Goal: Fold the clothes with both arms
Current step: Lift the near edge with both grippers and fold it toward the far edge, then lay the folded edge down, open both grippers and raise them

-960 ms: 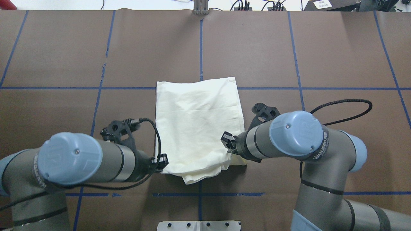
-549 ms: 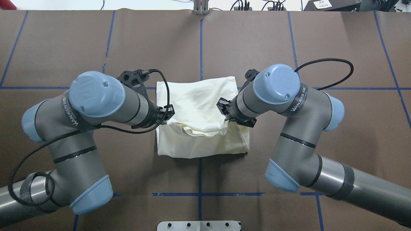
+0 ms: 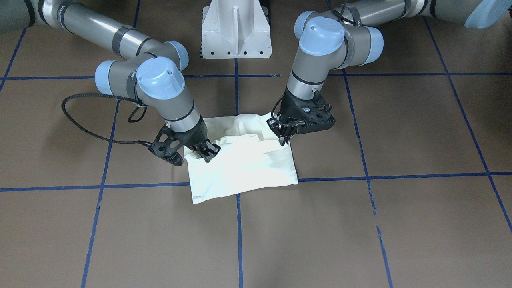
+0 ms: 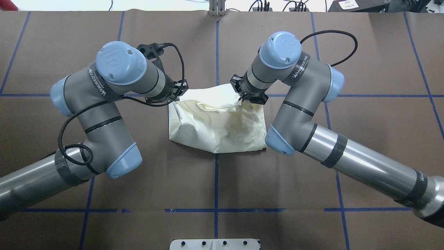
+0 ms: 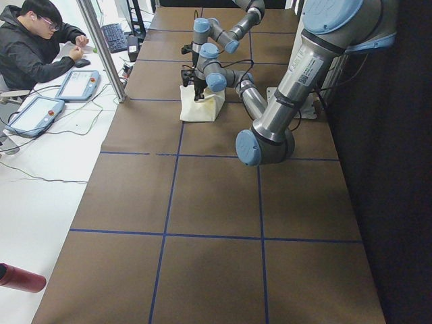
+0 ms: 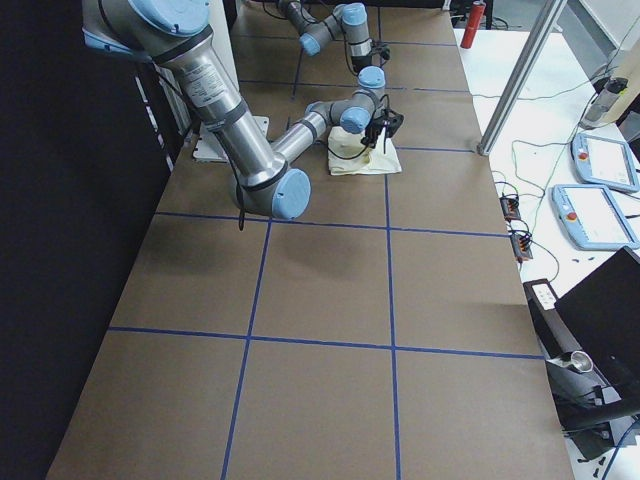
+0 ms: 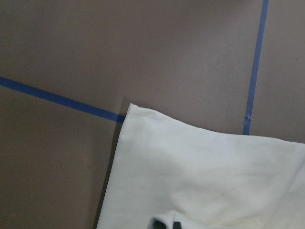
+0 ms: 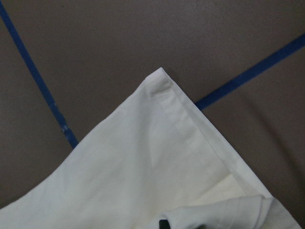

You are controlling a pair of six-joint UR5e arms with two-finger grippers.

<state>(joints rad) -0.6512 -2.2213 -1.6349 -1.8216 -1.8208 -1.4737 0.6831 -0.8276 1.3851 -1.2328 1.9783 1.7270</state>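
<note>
Across the middle of the brown paper-covered table, gridded with blue tape lines, you have one plain cream fabric shirt, folded to a rough rectangle with no print showing. It straddles the centre tape line, and its far edge runs along a cross line. Its upper layer is rucked into a raised, creased ridge between the two grippers, while the lower layer lies flat on the table. Left grey metal arm, light-blue joint caps, is bent over the shirt's far left corner; its black two-finger left gripper is pinched narrow on the lifted cloth. Right grey metal arm, same make, is bent over the far right corner; its black two-finger right gripper is likewise closed on a bunch of the upper layer. Each wrist view gives you one flat corner of the shirt beside the tape, with folded cloth at the bottom edge. White fixed pedestal base stands at the robot's edge of the table, between the arms. One seated person in a dark jacket is at the white side desk, well apart from the shirt.
</note>
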